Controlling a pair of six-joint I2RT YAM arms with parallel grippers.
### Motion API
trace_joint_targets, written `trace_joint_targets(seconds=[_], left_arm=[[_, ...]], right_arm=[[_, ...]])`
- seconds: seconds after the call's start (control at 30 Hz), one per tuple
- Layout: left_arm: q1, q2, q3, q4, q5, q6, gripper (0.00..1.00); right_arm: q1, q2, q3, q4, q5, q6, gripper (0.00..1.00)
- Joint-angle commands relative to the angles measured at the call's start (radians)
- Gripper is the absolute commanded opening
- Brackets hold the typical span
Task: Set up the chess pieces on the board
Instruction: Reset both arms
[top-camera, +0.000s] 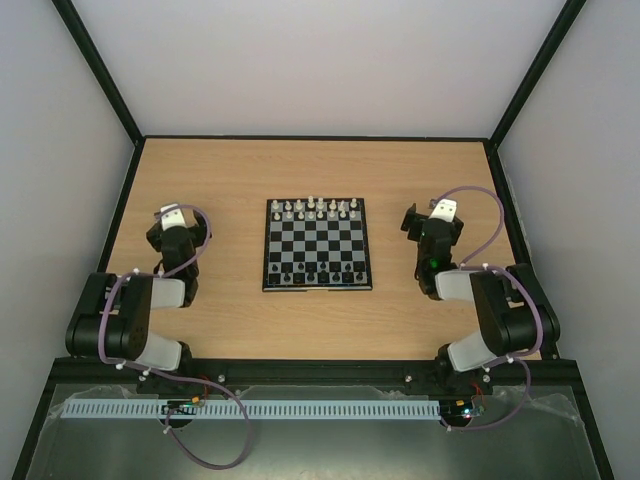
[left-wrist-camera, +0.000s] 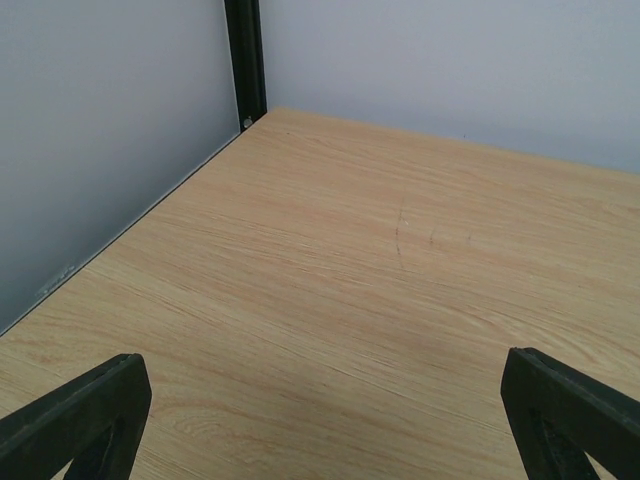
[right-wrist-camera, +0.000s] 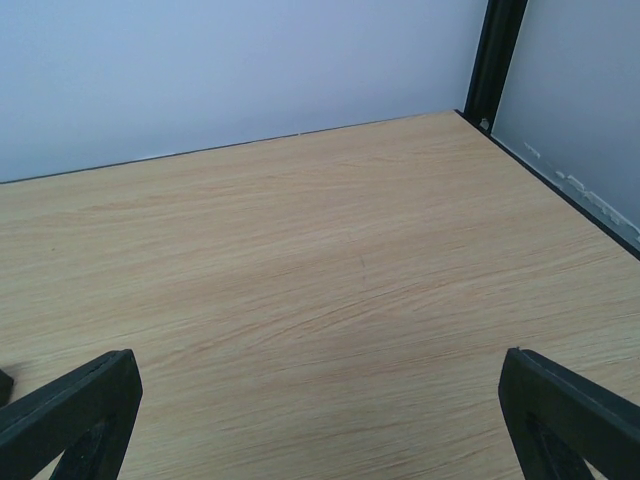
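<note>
The board (top-camera: 317, 244), small with black and pale grey checks, lies mid-table in the top view. Tiny black chess pieces (top-camera: 316, 276) stand along its near rows; small white pieces (top-camera: 314, 209) line its far rows. My left gripper (top-camera: 172, 222) rests well left of the board, my right gripper (top-camera: 428, 222) well right of it. In each wrist view the fingers (left-wrist-camera: 80, 415) (right-wrist-camera: 570, 410) stand far apart over bare wood, so both grippers (left-wrist-camera: 325, 425) (right-wrist-camera: 320, 420) are open and hold nothing. Board and pieces are out of both wrist views, but for a dark corner of the board at the left edge of the right one.
The wooden table (top-camera: 230, 180) is ringed by a black frame (top-camera: 120, 215) and pale walls (left-wrist-camera: 110, 130). A black corner post (left-wrist-camera: 246, 60) stands at the far left, another post (right-wrist-camera: 494, 55) at the far right. A white ribbed strip (top-camera: 260, 409) runs along the near edge.
</note>
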Motion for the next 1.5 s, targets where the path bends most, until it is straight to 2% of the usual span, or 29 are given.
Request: trace_joint_targets(seconds=[0.0, 0.2, 0.37, 0.5, 0.7, 0.73, 0.83, 0.97, 1.23, 1.33, 1.47], left_arm=[[0.012, 0.013, 0.028, 0.046, 0.021, -0.011, 0.99], [0.013, 0.024, 0.032, 0.045, 0.015, -0.016, 0.99], [0.013, 0.042, 0.056, 0.02, 0.019, -0.012, 0.99], [0.012, 0.049, 0.065, 0.01, 0.018, -0.012, 0.99], [0.012, 0.047, 0.061, 0.014, 0.018, -0.013, 0.99], [0.012, 0.047, 0.061, 0.015, 0.018, -0.013, 0.99], [0.012, 0.046, 0.057, 0.018, 0.018, -0.013, 0.99], [0.012, 0.042, 0.045, 0.033, 0.011, -0.017, 0.99], [0.012, 0.042, 0.041, 0.042, 0.009, -0.016, 0.99], [0.012, 0.044, 0.039, 0.046, 0.011, -0.014, 0.99], [0.01, 0.044, 0.04, 0.049, 0.01, -0.013, 0.99]], right_arm=[[-0.037, 0.029, -0.013, 0.155, -0.039, 0.015, 0.99], [-0.043, 0.111, -0.043, 0.265, -0.062, 0.009, 0.99], [-0.043, 0.133, 0.031, 0.142, -0.085, 0.002, 0.99], [-0.043, 0.131, 0.027, 0.148, -0.102, -0.005, 0.99], [-0.043, 0.031, -0.15, 0.403, -0.109, -0.016, 0.99], [-0.043, -0.016, -0.169, 0.385, -0.11, -0.008, 0.99], [-0.043, -0.188, -0.113, 0.097, -0.102, 0.003, 0.99], [-0.044, -0.272, -0.192, 0.112, -0.038, -0.015, 0.99], [-0.044, -0.238, -0.25, 0.162, 0.015, -0.028, 0.99], [-0.048, -0.158, -0.28, 0.257, 0.021, -0.019, 0.99], [-0.061, -0.054, -0.217, 0.232, -0.005, -0.018, 0.99]])
